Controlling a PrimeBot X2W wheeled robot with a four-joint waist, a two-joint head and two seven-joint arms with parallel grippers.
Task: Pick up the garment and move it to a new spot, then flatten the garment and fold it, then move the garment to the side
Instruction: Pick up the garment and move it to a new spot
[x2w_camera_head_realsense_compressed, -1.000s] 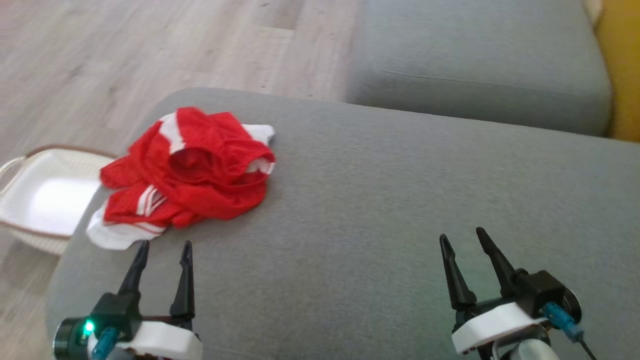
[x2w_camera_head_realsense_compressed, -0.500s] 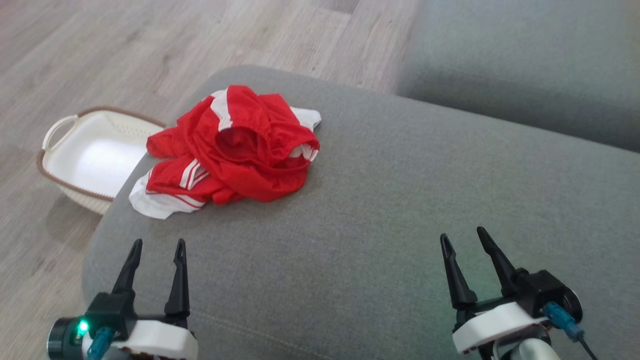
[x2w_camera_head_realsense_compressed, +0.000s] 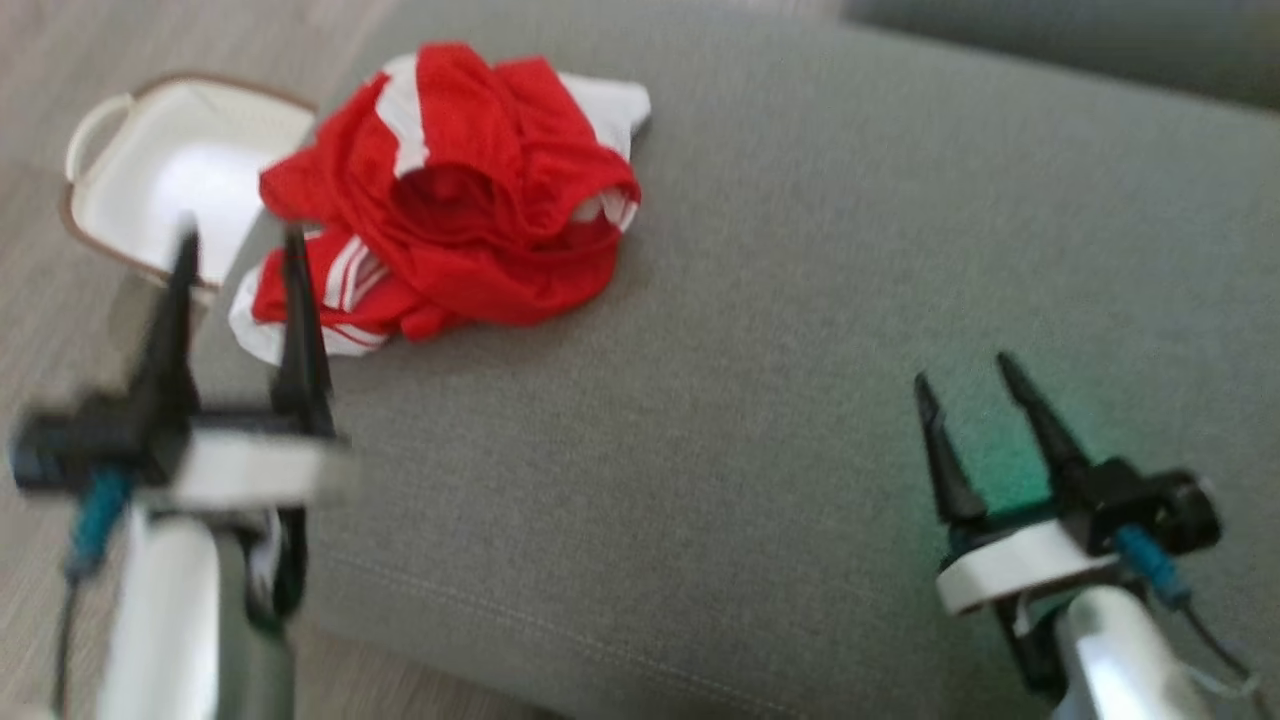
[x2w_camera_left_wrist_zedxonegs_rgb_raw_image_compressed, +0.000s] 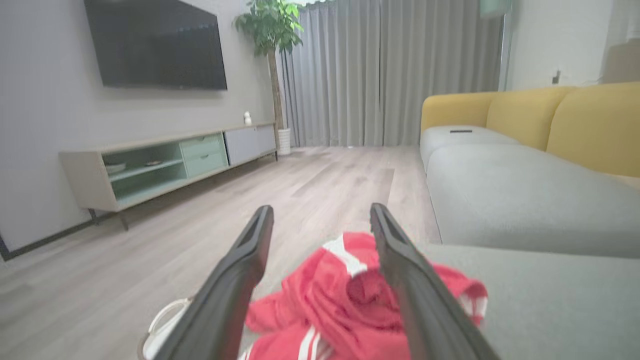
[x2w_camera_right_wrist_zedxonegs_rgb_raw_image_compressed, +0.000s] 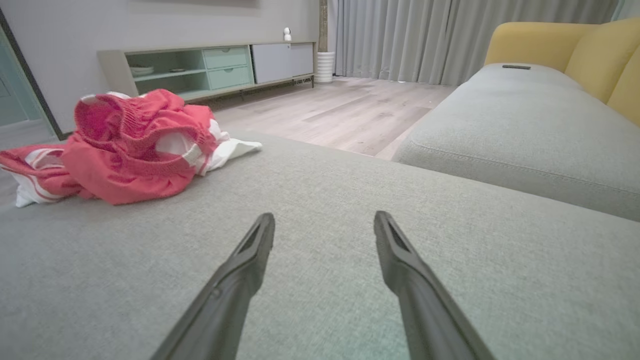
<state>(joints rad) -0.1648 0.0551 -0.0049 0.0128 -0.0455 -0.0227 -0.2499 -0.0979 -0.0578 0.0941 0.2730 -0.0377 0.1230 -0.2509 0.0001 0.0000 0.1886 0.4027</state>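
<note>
Evidently no step is done yet: the garment (x2w_camera_head_realsense_compressed: 450, 190) is lying crumpled at the cushion's (x2w_camera_head_realsense_compressed: 800, 300) far left, while the left gripper (x2w_camera_head_realsense_compressed: 238, 240) and the right gripper (x2w_camera_head_realsense_compressed: 962, 370) are hovering open and empty.

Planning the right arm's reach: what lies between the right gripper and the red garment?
Just bare grey cushion, seen in the right wrist view from the right gripper to the red garment.

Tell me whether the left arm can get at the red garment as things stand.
Probably yes. The left gripper is open and points straight at the garment, and nothing lies between them on the grey cushion. The heap sits close ahead of it, near the cushion's edge.
</note>
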